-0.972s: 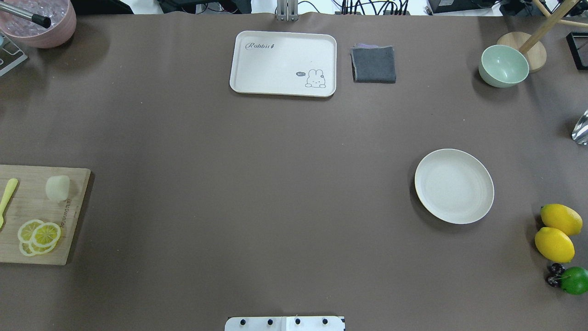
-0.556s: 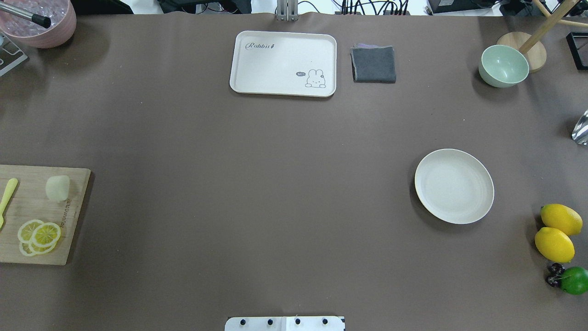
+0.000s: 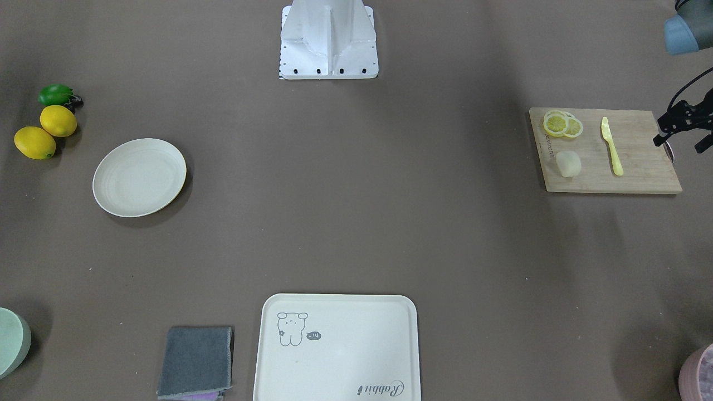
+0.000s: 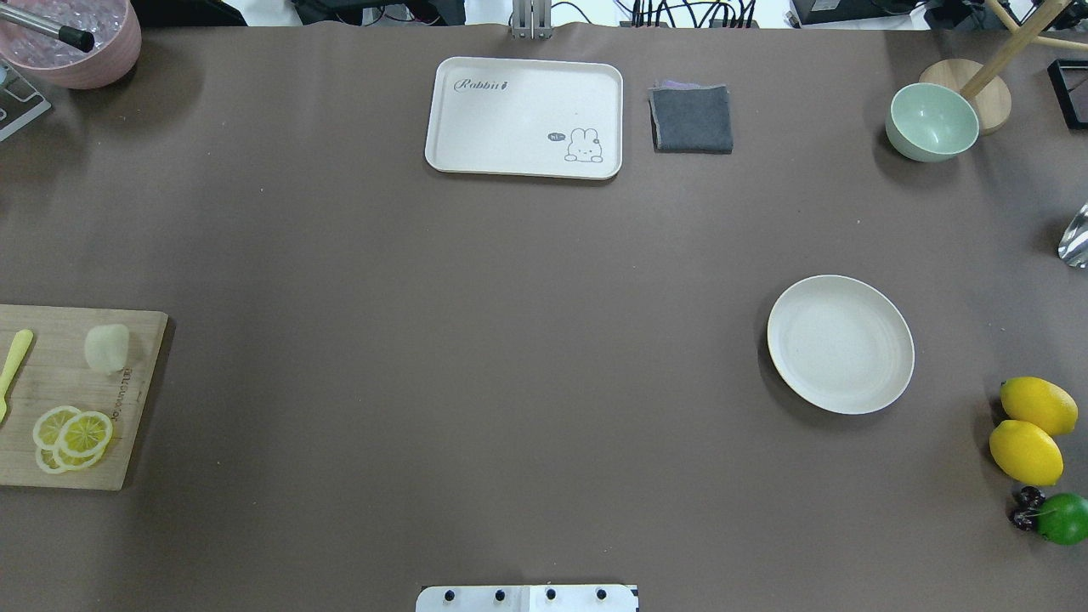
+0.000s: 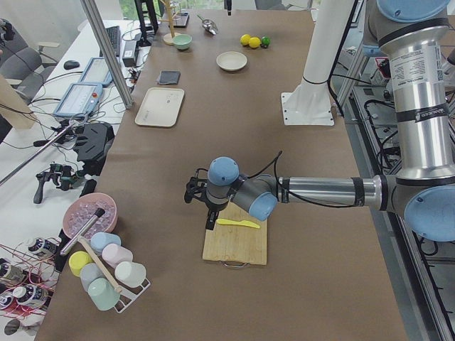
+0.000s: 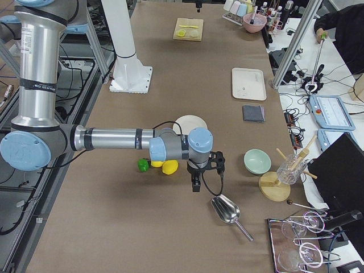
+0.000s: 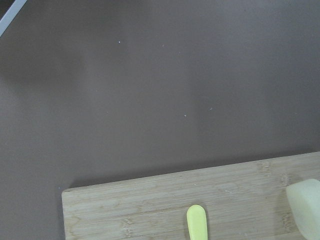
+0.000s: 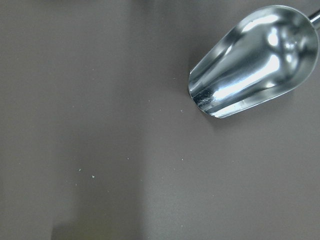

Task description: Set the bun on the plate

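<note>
The bun (image 4: 107, 348) (image 3: 568, 164), a small pale lump, lies on a wooden cutting board (image 4: 81, 399) at the table's left edge; its edge shows in the left wrist view (image 7: 306, 207). The round cream plate (image 4: 840, 344) (image 3: 139, 177) sits bare on the right side. My left gripper (image 3: 680, 143) hangs beyond the board's outer end, apart from the bun, its fingers spread with nothing between them. My right gripper (image 6: 196, 179) hovers past the lemons beside a metal scoop (image 8: 255, 62). It is open and empty.
On the board are lemon slices (image 4: 72, 435) and a yellow knife (image 4: 13, 365). A rabbit tray (image 4: 524, 117), grey cloth (image 4: 691, 119) and green bowl (image 4: 932, 121) line the far edge. Two lemons (image 4: 1033, 429) and a lime (image 4: 1062, 518) lie right of the plate.
</note>
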Controlling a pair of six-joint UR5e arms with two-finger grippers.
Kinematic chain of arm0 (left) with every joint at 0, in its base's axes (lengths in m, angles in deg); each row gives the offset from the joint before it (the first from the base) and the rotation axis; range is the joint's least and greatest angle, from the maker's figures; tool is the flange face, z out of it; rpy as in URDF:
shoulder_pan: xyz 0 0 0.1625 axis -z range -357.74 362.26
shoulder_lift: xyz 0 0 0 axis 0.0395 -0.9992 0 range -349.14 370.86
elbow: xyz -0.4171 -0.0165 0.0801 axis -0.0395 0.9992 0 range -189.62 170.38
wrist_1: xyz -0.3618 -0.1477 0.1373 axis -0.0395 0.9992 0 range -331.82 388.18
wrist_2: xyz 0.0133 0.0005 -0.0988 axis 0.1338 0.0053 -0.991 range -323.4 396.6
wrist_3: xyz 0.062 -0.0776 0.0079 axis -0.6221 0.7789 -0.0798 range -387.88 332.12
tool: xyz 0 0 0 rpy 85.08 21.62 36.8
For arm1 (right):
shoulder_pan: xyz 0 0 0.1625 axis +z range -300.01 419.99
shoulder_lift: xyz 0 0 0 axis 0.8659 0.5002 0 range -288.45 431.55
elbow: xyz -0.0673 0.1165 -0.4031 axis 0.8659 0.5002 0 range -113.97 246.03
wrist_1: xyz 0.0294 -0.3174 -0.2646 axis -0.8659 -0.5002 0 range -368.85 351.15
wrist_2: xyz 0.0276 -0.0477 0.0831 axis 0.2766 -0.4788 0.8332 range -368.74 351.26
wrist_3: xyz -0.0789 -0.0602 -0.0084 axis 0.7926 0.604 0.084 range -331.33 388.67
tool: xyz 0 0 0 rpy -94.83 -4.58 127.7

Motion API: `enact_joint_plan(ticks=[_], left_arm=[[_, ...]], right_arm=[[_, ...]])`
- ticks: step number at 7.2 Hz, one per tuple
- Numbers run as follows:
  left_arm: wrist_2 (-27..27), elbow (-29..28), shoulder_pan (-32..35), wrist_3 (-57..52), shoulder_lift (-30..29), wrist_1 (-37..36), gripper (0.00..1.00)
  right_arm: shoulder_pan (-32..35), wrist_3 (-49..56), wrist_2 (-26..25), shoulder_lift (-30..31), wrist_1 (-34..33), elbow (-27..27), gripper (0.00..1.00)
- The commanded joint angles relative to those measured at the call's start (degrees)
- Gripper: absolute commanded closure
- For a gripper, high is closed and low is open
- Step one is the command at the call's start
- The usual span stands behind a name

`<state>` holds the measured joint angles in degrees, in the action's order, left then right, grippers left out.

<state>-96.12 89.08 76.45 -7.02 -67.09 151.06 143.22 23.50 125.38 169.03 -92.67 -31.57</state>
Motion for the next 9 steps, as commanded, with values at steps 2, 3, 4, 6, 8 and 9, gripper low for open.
enact_joint_plan(ticks=[2,3,4,6,8,9], left_arm=[[-7.2,-0.6,0.3,-0.1,-2.4,-0.5,0.03],[-8.0,-0.6,0.5,0.1,-2.6,-0.5,0.03],[-7.9,-1.7,0.5,0.1,-2.4,-0.6,0.02],[-7.2,-1.6,0.6,1.4,-2.6,-0.4,0.02],[-4.2,0.1,0.3,3.1,-2.8,-0.1,0.02],[-3.9,0.4,0.2,5.6,-2.9,-0.1,0.02]], right_arm=[[0.0,0.4,0.1,0.4,0.1,0.1,0.00],[0.0,0.6,0.3,0.4,0.8,0.0,0.00],[0.0,0.3,0.3,0.7,4.0,1.3,0.00],[0.0,0.0,0.7,0.7,6.4,2.1,0.00],[0.0,-0.1,2.7,0.7,6.5,1.9,0.00],[0.0,-0.1,5.2,0.7,6.7,1.9,0.00]])
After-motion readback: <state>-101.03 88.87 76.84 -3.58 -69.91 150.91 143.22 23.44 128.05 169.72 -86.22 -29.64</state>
